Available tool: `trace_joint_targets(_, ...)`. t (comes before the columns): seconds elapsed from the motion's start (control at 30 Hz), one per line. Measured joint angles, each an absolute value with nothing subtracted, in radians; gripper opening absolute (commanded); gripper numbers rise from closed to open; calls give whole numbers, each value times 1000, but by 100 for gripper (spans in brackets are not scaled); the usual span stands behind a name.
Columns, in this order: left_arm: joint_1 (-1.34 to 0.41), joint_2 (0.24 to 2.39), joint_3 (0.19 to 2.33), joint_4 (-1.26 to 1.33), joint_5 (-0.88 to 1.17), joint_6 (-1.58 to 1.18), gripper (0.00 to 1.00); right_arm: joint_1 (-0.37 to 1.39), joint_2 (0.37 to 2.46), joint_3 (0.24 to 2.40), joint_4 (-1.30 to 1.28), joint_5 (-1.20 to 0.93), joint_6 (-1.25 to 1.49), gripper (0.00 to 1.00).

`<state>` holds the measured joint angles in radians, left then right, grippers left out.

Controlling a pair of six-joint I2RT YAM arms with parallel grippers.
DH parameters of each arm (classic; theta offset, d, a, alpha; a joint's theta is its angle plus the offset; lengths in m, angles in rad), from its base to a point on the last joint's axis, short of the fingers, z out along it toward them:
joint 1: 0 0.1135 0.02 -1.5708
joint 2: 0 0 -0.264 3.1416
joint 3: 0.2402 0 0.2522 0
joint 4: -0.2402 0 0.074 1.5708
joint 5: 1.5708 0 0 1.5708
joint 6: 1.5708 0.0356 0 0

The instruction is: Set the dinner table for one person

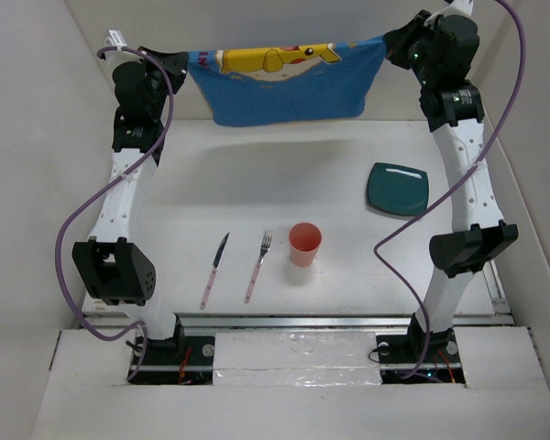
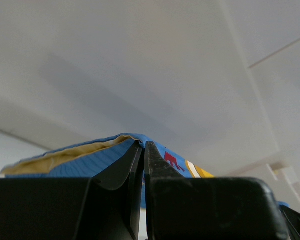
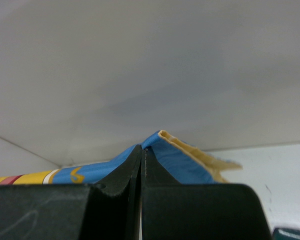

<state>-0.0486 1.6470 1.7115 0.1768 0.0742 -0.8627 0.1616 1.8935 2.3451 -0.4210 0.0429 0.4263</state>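
Note:
The blue Pikachu-print placemat (image 1: 284, 82) hangs in the air above the far part of the white dinner table (image 1: 284, 183), stretched between both arms. My left gripper (image 1: 185, 62) is shut on its left top corner (image 2: 135, 142). My right gripper (image 1: 390, 46) is shut on its right top corner (image 3: 162, 142). On the table lie a pink-handled knife (image 1: 214, 268), a pink-handled fork (image 1: 258, 264), an orange cup (image 1: 304, 243) and a dark teal square plate (image 1: 398, 189).
White walls close in the table at the left, back and right. A metal rail (image 1: 293, 320) runs along the near edge. Purple cables loop beside both arms.

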Motion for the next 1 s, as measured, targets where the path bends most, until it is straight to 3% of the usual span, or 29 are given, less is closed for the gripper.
trace_joint_targets(0.1,-38,1626,1671,270,120,-875,0,147,1843,2302,-358,-8,422,0)
trace_joint_targets(0.27,-28,1492,1118,561,162,-919,0,131,1539,1509,10,-84,446,0)
trace_joint_targets(0.37,-20,1543,829,678,179,-950,0,126,1548,1298,84,-112,459,0)
trace_joint_targets(0.43,-17,1622,697,744,197,-971,0,117,1675,1124,139,-144,480,0)
trace_joint_targets(0.63,-14,1742,546,877,237,-991,0,109,1807,1013,109,-177,492,0)
trace_joint_targets(1.0,-32,1679,489,978,218,-987,1,89,1668,889,167,-179,498,0)
